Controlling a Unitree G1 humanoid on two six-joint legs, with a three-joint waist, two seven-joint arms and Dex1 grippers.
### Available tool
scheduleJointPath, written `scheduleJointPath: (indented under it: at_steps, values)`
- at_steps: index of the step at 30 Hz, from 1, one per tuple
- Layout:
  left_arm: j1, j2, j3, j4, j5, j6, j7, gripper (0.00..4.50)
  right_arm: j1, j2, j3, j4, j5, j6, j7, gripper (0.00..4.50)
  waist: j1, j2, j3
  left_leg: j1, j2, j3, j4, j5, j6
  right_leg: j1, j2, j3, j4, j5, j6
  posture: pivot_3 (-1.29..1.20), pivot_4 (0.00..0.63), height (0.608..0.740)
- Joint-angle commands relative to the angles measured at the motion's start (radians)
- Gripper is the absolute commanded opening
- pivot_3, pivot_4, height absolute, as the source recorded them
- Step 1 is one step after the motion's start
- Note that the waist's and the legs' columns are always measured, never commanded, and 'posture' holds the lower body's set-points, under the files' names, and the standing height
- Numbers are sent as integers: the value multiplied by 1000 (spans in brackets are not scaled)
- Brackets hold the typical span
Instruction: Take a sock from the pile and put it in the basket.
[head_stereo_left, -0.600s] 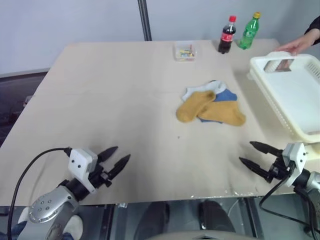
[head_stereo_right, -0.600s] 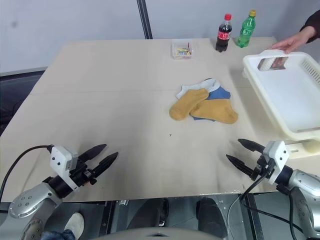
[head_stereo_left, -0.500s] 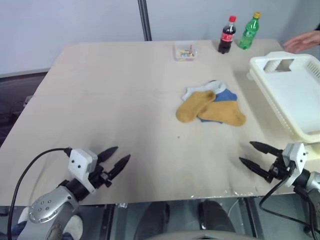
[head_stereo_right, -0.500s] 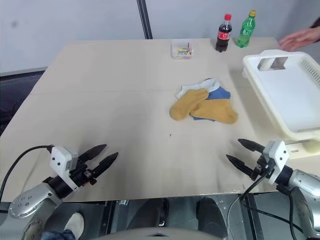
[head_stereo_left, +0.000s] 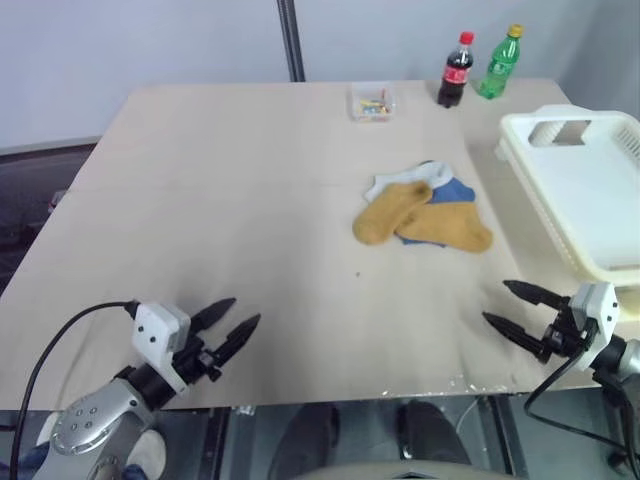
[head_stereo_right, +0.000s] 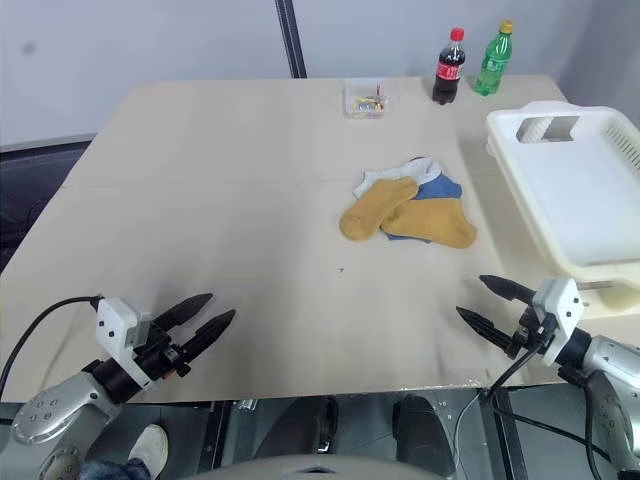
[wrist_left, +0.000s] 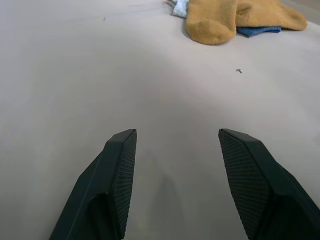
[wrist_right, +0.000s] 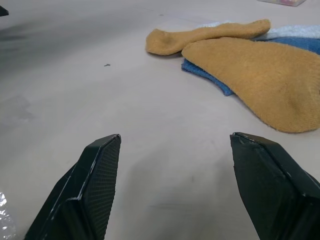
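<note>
I have both arms parked low over the near edge of the pale wooden table (head_stereo_left: 230, 180), one towards each near corner. My left gripper (head_stereo_left: 232, 320), with its two black pointed fingers, hangs just above the bare tabletop near the near-left corner, angled inward, jaws spread wide with nothing between them; the left wrist view shows only bare wood between its ribbed pads (wrist_left: 120, 175). My right gripper (head_stereo_left: 520, 309) sits near the near-right corner, also angled inward, jaws likewise parted wide and empty, and its wrist view looks straight at the socks. The small loose pile of ankle socks (head_stereo_left: 424, 213) lies on the table right of centre, well apart from both grippers: two mustard-yellow socks (wrist_right: 260, 75) on top, overlapping a blue sock (head_stereo_left: 452, 192) and a pale grey-white one (head_stereo_left: 388, 184) that peek out on the far side. The large white plastic rectangular basket with slotted sides and a cut-out handle (head_stereo_left: 580, 190) rests at the right edge of the table, overhanging it a little, near the pile but not touching it; I can see nothing lying inside it. Along the far edge stand a dark cola bottle with a red cap (head_stereo_left: 455, 71) and a green plastic bottle with a yellow cap (head_stereo_left: 499, 64), just beside each other, and a small clear box of coloured bits (head_stereo_left: 371, 103) sits to their left.
</note>
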Motion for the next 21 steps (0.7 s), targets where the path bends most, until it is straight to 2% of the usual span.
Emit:
scheduleJointPath:
  at_steps: [1,7,11,14,18,21]
  values:
    - [-3,9,7,-41,-6,-9,-3,2799,-9,-8,-25,-22,22,-7,5,3629,0,0,0,0,0,0,0,0,0,0,0,0,0,0,0,0,150,740]
    - [-30,11,3,-50,-37,-8,-16,2799,-18,2,-17,-22,23,-8,0,3629,0,0,0,0,0,0,0,0,0,0,0,0,0,0,0,0,150,740]
    - [-49,28,46,-47,-98,32,-24,2799,-49,-20,30,-67,8,94,-52,3629,-1,0,0,0,0,0,0,0,0,0,0,0,0,0,0,0,150,740]
    - [-55,56,84,-52,-171,55,-64,2799,-157,12,77,-103,4,154,-139,3629,-7,0,0,0,0,0,0,0,0,0,0,0,0,0,0,0,150,740]
    - [-65,114,123,-51,-250,99,-113,2799,-404,69,282,-74,-203,271,-312,3629,-14,0,0,2,2,2,0,0,0,0,2,1,1,1,-1,0,150,740]
    - [-72,138,133,-47,-264,123,-112,2799,-520,133,368,-24,-247,321,-359,3629,-3,0,0,1,2,0,0,0,-1,-1,3,0,1,1,-2,0,150,740]
